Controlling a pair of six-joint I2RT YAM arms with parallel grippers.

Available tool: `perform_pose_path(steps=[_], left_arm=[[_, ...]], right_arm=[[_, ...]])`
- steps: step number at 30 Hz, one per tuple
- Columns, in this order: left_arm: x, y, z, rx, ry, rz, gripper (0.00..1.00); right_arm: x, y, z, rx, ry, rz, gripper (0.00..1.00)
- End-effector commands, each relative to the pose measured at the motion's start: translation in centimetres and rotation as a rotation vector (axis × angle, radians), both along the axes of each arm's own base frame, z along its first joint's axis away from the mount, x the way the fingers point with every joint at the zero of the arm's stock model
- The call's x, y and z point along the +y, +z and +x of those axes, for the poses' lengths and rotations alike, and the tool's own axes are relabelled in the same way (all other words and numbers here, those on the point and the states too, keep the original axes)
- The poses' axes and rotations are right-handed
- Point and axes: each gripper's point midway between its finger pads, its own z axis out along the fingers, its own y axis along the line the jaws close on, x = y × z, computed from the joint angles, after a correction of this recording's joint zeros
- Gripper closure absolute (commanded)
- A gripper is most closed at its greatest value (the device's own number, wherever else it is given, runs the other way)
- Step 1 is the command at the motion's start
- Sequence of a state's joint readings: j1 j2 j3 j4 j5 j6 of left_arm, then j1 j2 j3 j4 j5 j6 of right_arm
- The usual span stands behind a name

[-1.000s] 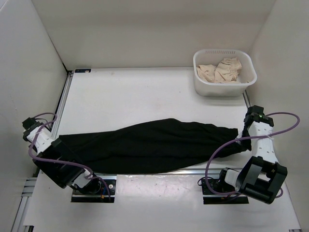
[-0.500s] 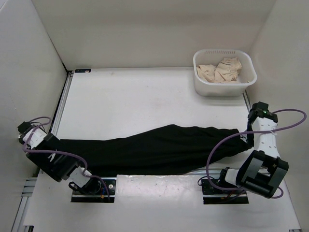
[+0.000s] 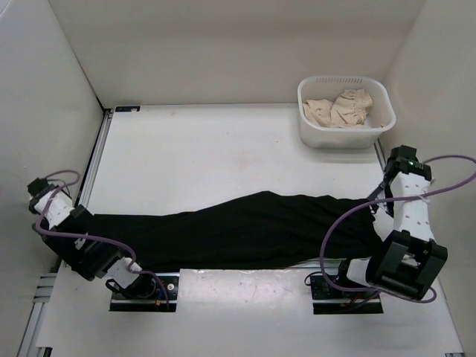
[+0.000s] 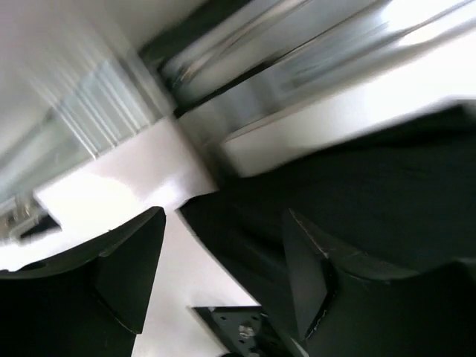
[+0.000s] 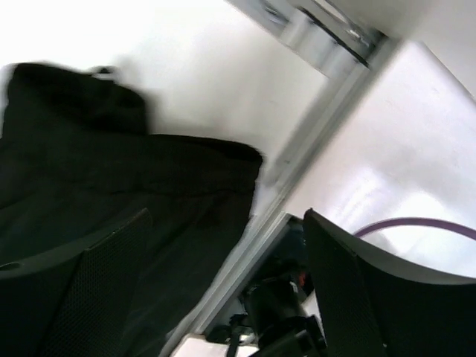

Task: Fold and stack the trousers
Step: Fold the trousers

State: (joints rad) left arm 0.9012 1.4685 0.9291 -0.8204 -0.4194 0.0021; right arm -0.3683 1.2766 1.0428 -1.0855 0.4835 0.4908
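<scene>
The black trousers point(image 3: 238, 230) lie stretched flat along the near edge of the table, one end at each arm. My left gripper point(image 3: 76, 217) hovers over their left end. In the left wrist view it point(image 4: 223, 256) is open, with the cloth's edge point(image 4: 357, 178) lying under and beside the right finger point(image 4: 312, 275), ungripped. My right gripper point(image 3: 379, 207) is at the right end. In the right wrist view it point(image 5: 223, 279) is open too, and the trousers point(image 5: 111, 171) lie below it on the table.
A white basket point(image 3: 342, 138) with beige clothes point(image 3: 342, 108) stands at the back right. White walls close in the table on three sides. Metal rails point(image 3: 245, 265) and both arm bases run along the near edge, partly under the trousers.
Both grippers were shut on the trousers' ends and have opened, letting go. The trousers were pulled straighter and nearer the front edge and now lie still.
</scene>
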Motion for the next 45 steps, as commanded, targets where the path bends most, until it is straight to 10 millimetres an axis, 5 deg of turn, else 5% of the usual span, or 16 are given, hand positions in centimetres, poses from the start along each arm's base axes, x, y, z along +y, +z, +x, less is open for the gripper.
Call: perform_pose_path(steps=[1, 4, 6, 7, 9, 12, 18, 22, 26, 29, 33, 36, 41, 45], left_arm=[[-1.5, 4.3, 5.2, -0.172, -0.143, 0.006, 0.25], [-5.3, 3.9, 7.5, -0.169, -0.301, -0.034, 0.37], [-7.9, 2.1, 7.6, -0.098, -0.399, -0.068, 0.53], [-8.8, -0.1, 5.4, 0.009, -0.409, -0.098, 0.57], [-9.6, -2.4, 4.3, 0.104, -0.443, -0.119, 0.64], [-10.5, -4.8, 3.1, 0.181, -0.468, -0.151, 0.69], [-10.3, -7.3, 4.6, 0.259, -0.528, -0.135, 0.72], [-10.5, -7.3, 8.7, 0.228, -0.599, -0.102, 0.73], [-10.5, -5.2, 15.6, 0.099, -0.66, -0.048, 0.73], [-11.2, -4.9, 17.6, 0.091, -0.695, -0.052, 0.7], [-12.2, -4.4, 19.6, 0.078, -0.728, -0.081, 0.66], [-13.3, -4.7, 19.5, 0.08, -0.745, -0.138, 0.64], [-13.4, -4.6, 19.0, 0.089, -0.744, -0.143, 0.58], [-13.9, -4.2, 18.8, 0.078, -0.749, -0.167, 0.55]], right_arm=[[2.8, 2.6, 4.8, -0.135, 0.177, 0.019, 0.16], [7.9, 2.6, 7.2, -0.166, 0.382, 0.067, 0.23], [10.2, 0.1, 6.7, -0.12, 0.369, 0.133, 0.32], [11.3, -1.1, 6.0, -0.099, 0.346, 0.202, 0.35], [12.8, -4.6, 4.1, -0.047, 0.256, 0.315, 0.48], [14.6, -7.1, 4.3, -0.088, 0.196, 0.418, 0.64], [13.5, -11.6, 4.2, 0.039, 0.177, 0.37, 0.68], [12.2, -12.8, 6.5, 0.06, 0.161, 0.329, 0.71], [10.4, -12.2, 10.1, 0.007, 0.143, 0.3, 0.72], [9.9, -11.3, 12.9, -0.011, 0.17, 0.282, 0.72], [9.8, -10.6, 13.9, -0.011, 0.18, 0.281, 0.72], [10.1, -9.7, 14.1, -0.038, 0.208, 0.297, 0.5], [10.8, -4.7, 15.3, -0.162, 0.32, 0.316, 0.06], [8.3, 0.3, 13.3, -0.25, 0.251, 0.22, 0.01]])
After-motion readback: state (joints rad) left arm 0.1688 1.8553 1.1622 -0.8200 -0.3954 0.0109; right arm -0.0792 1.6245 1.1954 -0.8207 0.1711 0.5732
